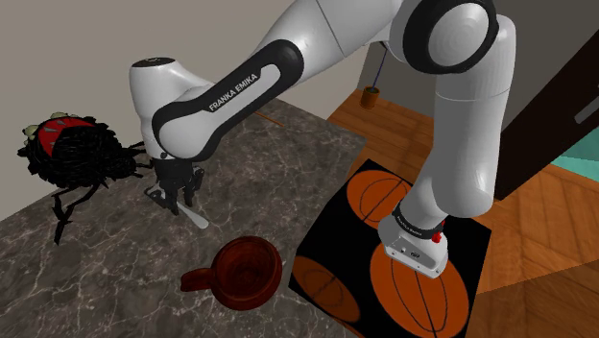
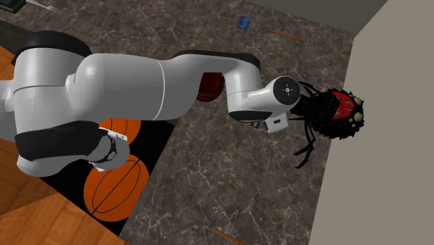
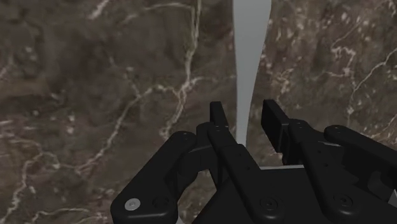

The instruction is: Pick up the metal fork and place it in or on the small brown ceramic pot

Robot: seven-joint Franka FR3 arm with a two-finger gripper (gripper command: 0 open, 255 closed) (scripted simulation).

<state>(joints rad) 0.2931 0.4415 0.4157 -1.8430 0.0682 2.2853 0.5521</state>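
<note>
White arm [image 2: 160, 83] over dark marbled surface [image 2: 229, 184], brown pot [image 2: 207, 89] half behind it, spider figure [image 2: 334, 115] by the wrist

Under the gripper [image 3: 248, 118] I see a dark brown marble surface [image 3: 95, 95] with pale veins, evenly lit. On the gripper's far side a plain beige wall [image 1: 58, 38] rises; well behind it, warm wooden floor [image 1: 538, 221] begins.

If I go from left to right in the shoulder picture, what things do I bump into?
Black-and-red spider toy → pale grey fork → small brown pot with a handle → black stand box with orange basketballs.
</note>
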